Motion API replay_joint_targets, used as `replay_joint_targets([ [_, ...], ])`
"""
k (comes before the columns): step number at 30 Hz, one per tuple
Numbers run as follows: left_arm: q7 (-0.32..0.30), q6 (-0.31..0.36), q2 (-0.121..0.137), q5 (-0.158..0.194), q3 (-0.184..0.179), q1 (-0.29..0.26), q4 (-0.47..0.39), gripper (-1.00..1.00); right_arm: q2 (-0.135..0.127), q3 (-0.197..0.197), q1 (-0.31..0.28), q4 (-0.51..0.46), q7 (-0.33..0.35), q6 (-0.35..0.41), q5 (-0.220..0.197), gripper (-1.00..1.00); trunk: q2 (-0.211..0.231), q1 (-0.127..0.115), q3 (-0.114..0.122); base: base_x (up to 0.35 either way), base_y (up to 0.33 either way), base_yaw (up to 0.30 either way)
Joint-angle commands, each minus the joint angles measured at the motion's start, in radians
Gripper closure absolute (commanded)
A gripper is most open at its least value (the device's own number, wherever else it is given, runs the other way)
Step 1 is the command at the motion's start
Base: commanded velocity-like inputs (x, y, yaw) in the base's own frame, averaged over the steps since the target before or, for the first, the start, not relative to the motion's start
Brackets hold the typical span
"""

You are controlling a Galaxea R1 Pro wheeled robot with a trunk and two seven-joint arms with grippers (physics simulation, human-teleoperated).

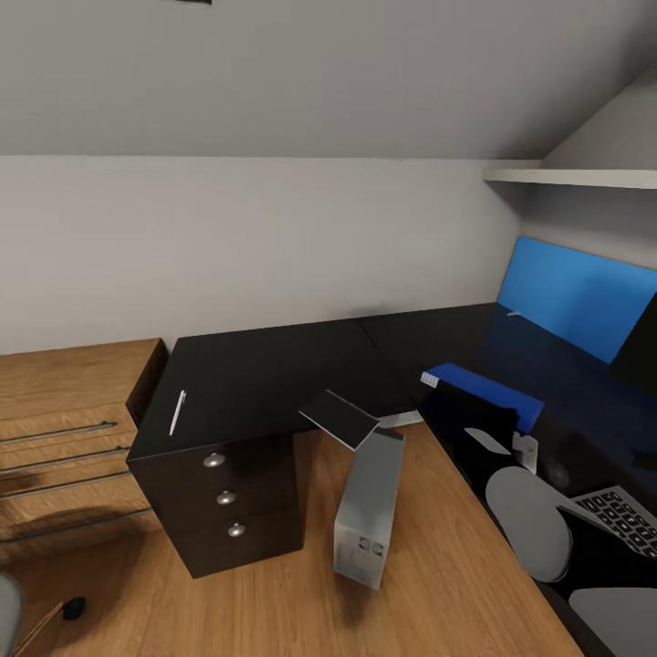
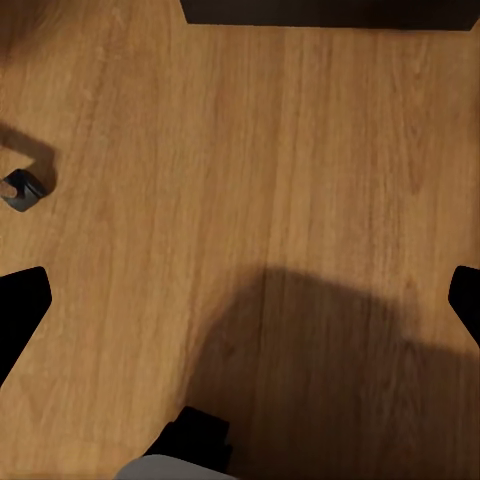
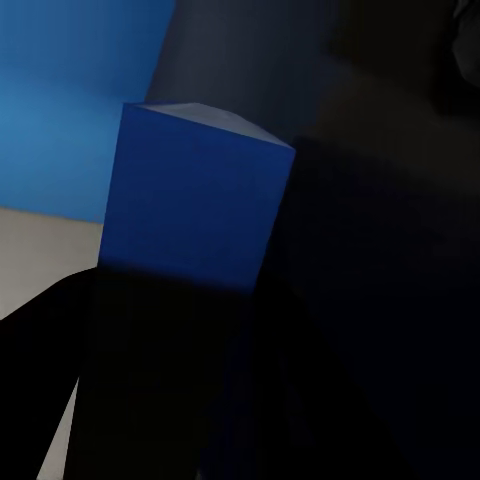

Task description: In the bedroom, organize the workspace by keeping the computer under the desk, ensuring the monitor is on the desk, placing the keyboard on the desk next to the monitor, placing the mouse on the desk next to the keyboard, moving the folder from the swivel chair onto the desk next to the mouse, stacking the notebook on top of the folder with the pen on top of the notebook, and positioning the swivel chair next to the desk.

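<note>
My right gripper is shut on the blue folder, holding it over the black desk in front of the blue panel. From the head the folder shows just above my dark right arm. A white pen lies on the desk's left end. A dark notebook overhangs the desk's front edge. The grey computer tower stands tilted on the floor below it. The keyboard lies on the desk at the right. My left gripper hangs open over bare wood floor.
The desk's drawer unit stands at its left end, with a wooden dresser beside it. A white shelf runs above the blue panel. A small dark caster sits on the floor at the lower left.
</note>
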Motion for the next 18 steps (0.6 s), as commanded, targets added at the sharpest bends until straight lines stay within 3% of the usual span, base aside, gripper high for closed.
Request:
replay_joint_targets([
  [1, 0.007, -0.004, 0.000, 0.006, -0.009, -0.001, 0.000, -1.00, 0.000, 0.000, -0.001, 0.001, 0.009, -0.002, -0.010, 1.00, 0.000, 0.000, -0.001, 0.000, 0.000, 0.000],
  [18, 0.007, -0.007, 0.002, 0.007, -0.005, -0.001, 0.000, -1.00, -0.001, 0.000, -0.001, 0.002, 0.009, -0.001, -0.009, 1.00, 0.000, 0.000, -0.001, 0.013, -0.006, 0.000],
])
